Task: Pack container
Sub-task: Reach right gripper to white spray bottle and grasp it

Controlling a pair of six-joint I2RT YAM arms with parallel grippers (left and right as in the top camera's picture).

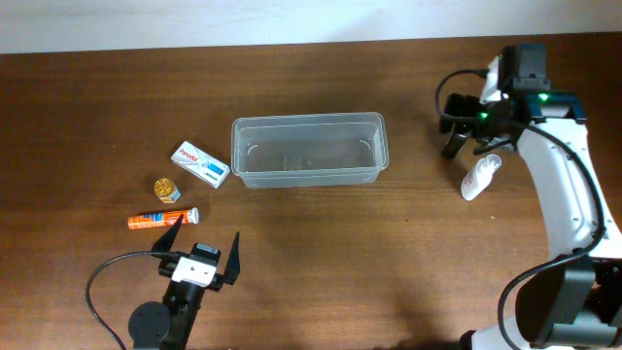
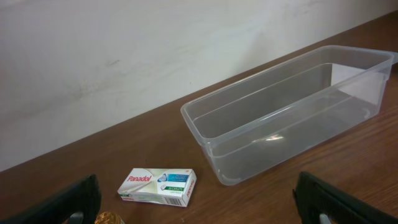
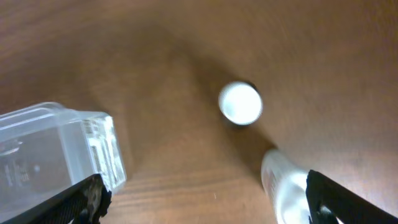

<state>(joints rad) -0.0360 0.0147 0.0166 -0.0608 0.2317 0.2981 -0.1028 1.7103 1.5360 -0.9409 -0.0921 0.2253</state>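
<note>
The right tool (image 1: 462, 146), open and empty like the left tool (image 1: 207, 231), should be centred over the white bottle (image 1: 481, 179) and closed across its body, clear of the container (image 1: 309, 119).

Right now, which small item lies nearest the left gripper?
The orange tube, lying just beside the left gripper; the small gold item and the white box lie farther off.

The overhead camera looks down at a slant on the whole table (image 1: 389, 262). The left wrist camera sits low by the front edge, facing the back. The right wrist camera peers down closely near the right edge, and both catch the container (image 2: 292, 118).
</note>
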